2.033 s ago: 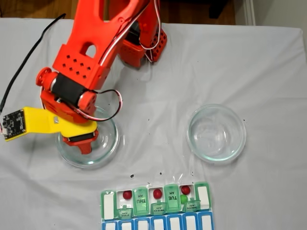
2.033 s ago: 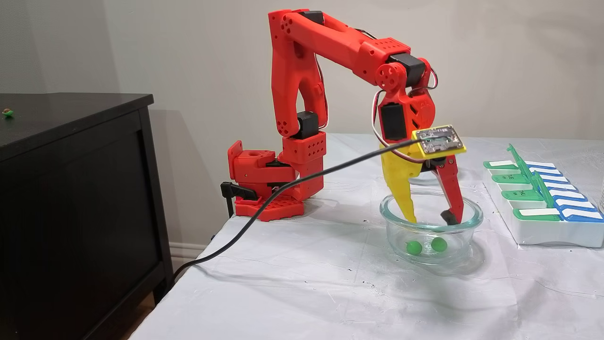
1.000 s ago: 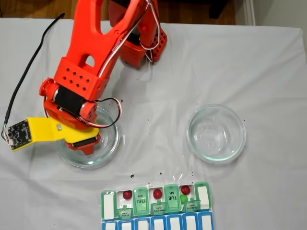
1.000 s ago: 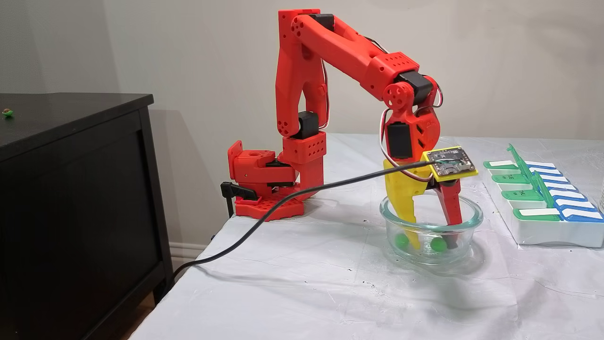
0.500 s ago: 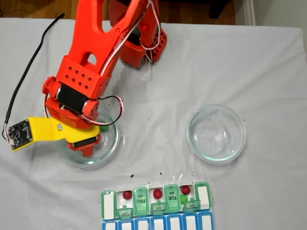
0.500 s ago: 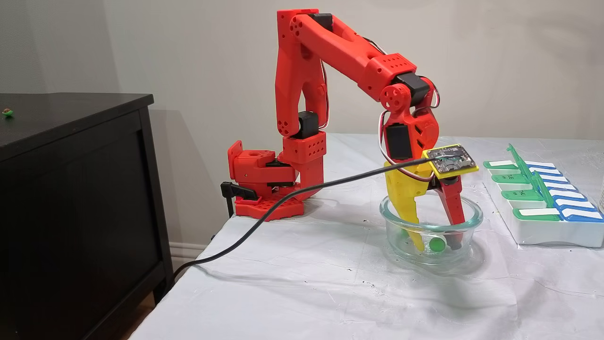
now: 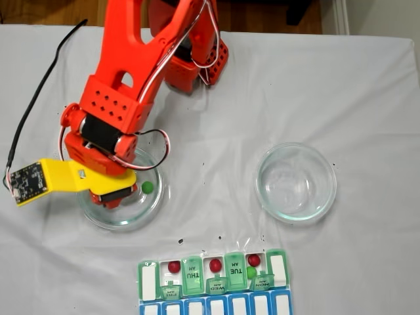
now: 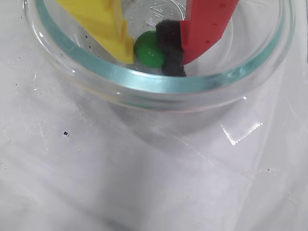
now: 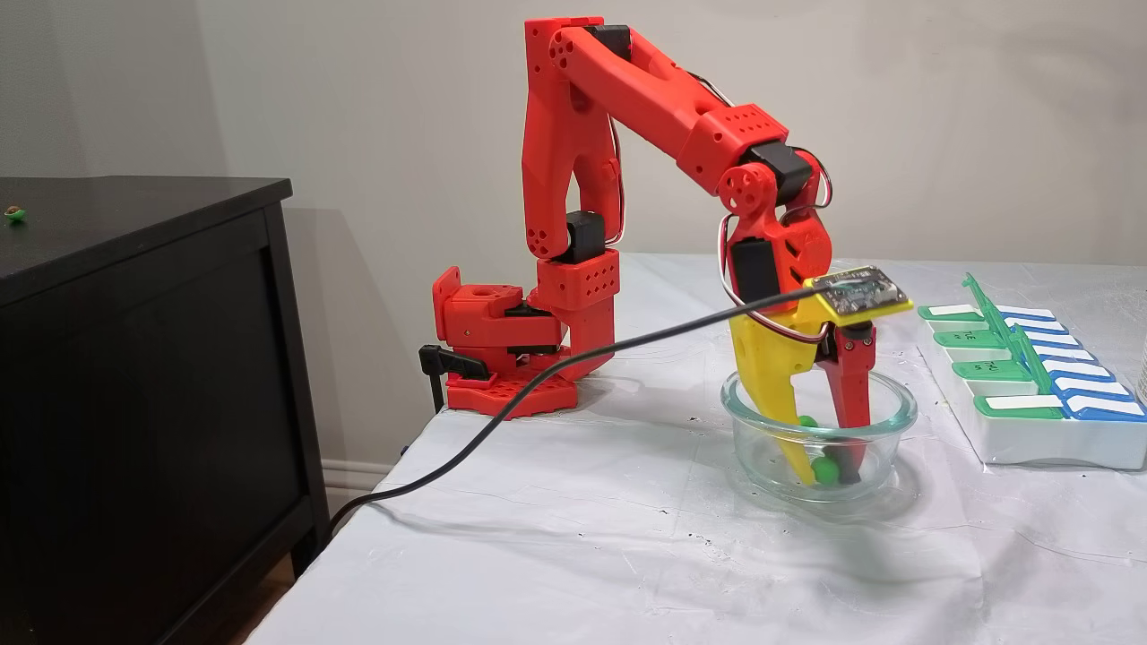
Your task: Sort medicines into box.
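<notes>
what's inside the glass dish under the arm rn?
Glass dish holds the gripper closed on one green ball, plus a loose green ball. The arm covers part of the dish floor.

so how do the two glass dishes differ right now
The left glass dish in the top-down fixed view has the pincer reaching into it; the right glass dish stands apart from the arm. The left dish holds green balls, one between the fingers; the right dish looks empty. Both are round, clear glass.

The arm (image 9: pixel 627 98) is bright red. Its hand (image 8: pixel 153 50) has one yellow finger (image 8: pixel 108 26) and one red finger (image 8: pixel 207 24) with a black pad (image 8: pixel 169 43), around a green ball (image 8: pixel 148 49).
</notes>
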Robot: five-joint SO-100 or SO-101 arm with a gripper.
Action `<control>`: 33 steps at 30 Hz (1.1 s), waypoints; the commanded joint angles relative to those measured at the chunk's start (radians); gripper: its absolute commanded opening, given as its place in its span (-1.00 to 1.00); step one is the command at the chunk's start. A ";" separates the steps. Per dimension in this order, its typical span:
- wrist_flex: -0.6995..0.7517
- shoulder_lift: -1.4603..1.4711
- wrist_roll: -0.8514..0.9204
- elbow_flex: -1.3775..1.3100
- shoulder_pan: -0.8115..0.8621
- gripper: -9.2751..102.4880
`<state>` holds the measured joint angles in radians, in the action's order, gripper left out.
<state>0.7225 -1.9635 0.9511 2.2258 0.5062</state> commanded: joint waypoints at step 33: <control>-0.204 -0.281 -0.572 -0.077 -0.561 -0.84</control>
<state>0.6151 -2.3547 0.4126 2.2534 -0.0245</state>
